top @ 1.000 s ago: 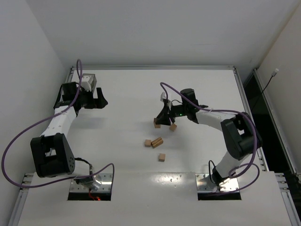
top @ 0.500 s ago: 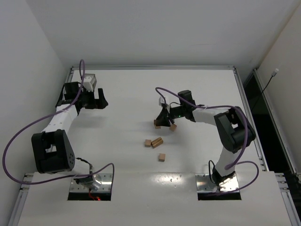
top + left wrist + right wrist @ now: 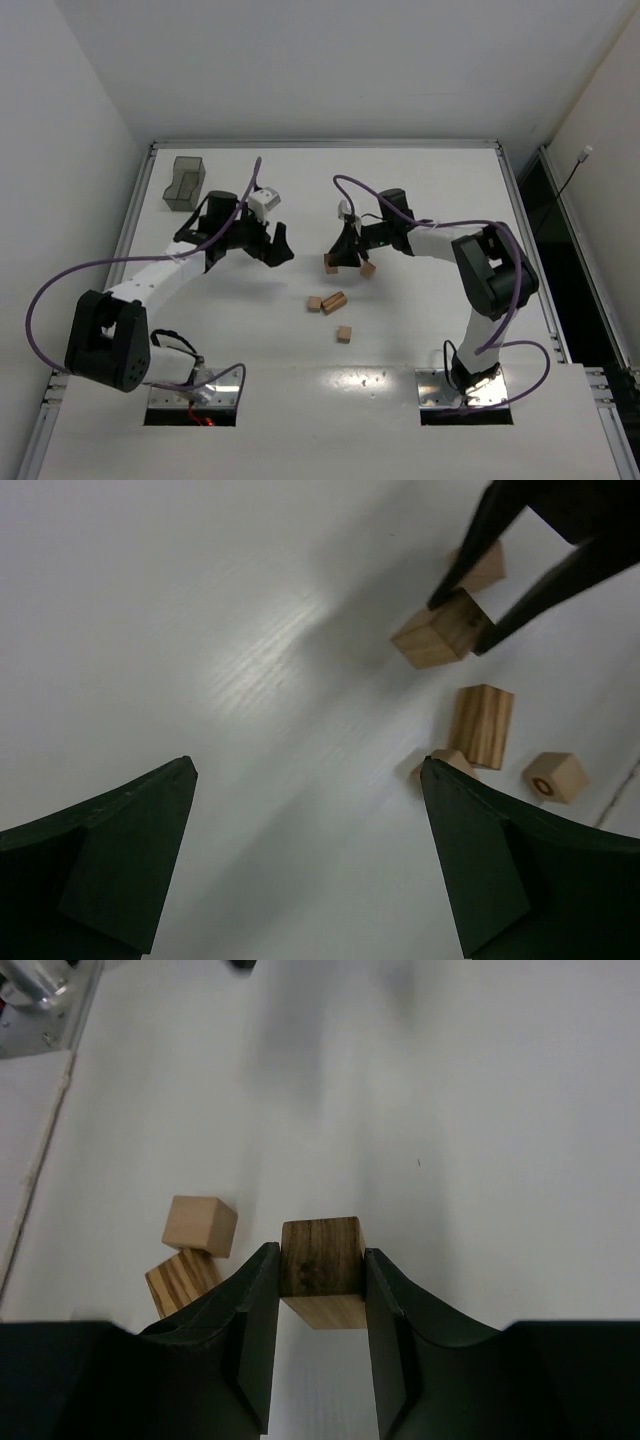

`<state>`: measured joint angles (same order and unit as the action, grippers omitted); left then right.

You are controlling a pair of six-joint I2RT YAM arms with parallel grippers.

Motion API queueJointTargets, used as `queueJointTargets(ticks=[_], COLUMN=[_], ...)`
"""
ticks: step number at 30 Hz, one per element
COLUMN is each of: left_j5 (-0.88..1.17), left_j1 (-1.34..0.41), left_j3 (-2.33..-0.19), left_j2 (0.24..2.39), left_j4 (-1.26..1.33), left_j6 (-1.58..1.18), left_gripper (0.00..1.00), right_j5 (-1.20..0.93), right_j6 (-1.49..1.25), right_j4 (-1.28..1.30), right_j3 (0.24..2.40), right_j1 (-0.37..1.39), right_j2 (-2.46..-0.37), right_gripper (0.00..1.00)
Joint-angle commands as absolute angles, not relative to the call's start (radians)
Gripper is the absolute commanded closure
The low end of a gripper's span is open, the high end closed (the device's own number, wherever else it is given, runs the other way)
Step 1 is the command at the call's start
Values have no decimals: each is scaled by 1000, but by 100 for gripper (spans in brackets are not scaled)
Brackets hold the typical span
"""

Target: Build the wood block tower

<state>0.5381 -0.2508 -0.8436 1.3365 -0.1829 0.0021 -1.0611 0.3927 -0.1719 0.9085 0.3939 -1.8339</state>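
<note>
Several wood blocks lie loose near the table's middle. My right gripper (image 3: pixel 334 260) is shut on one wood block (image 3: pixel 320 1270), also seen from above (image 3: pixel 329 264) and in the left wrist view (image 3: pixel 440 635), held well above the table. Another cube (image 3: pixel 368 268) sits just right of it. A cube (image 3: pixel 314 303), a longer block (image 3: pixel 334 301) and a lone cube (image 3: pixel 344 334) lie nearer the arms. My left gripper (image 3: pixel 262 250) is open and empty (image 3: pixel 305 770), left of the blocks. No tower shows in any view.
A dark grey translucent bin (image 3: pixel 186 183) stands at the far left corner. The table's raised rim (image 3: pixel 325 144) runs along the back. In the right wrist view two loose blocks (image 3: pixel 200 1225) lie left of the held one.
My left arm has swung from over the bin at the far left to the table's middle, uncovering the bin. My right gripper has stayed put, shut on its block.
</note>
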Motion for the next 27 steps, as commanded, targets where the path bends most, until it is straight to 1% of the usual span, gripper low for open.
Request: queueJointTargets(ticks=[1,4,8,12,15,19,23,27], left_j5=[629,589,535,526,517,508,518,518], left_j1=[-311,-434,-517,-544,-554,-554,-563,-572], left_j3=[-804,-813,-833,-833,-824,-769,-758,-749], left_j2=[1295,1241,1221,1212,1203,1164,1154,1154], left_j4=[-66,-75,-97,-75,-60,-15,8,54], left_j6=[-52,24,103,127,159,207,216,171], left_gripper=[7,7,7,9,9,9,10,14], right_j5=[-1215,-1250,-1296,-1339,-1373,-1408,-1408,-1417], right_j6=[356,377,408,465,489,551,561,561], right_j4=[-232,-148,-68,67,112,242,242,252], right_j3=[988,1038,1066,1120,1144,1193,1204,1215], right_j1=[388,388,388,397,397,397,407,407], right_j2=[-1809,-1784,-1784,-1793,-1793,-1784,-1775,-1775], right_gripper=[100,100,100,100,100,100,100,100])
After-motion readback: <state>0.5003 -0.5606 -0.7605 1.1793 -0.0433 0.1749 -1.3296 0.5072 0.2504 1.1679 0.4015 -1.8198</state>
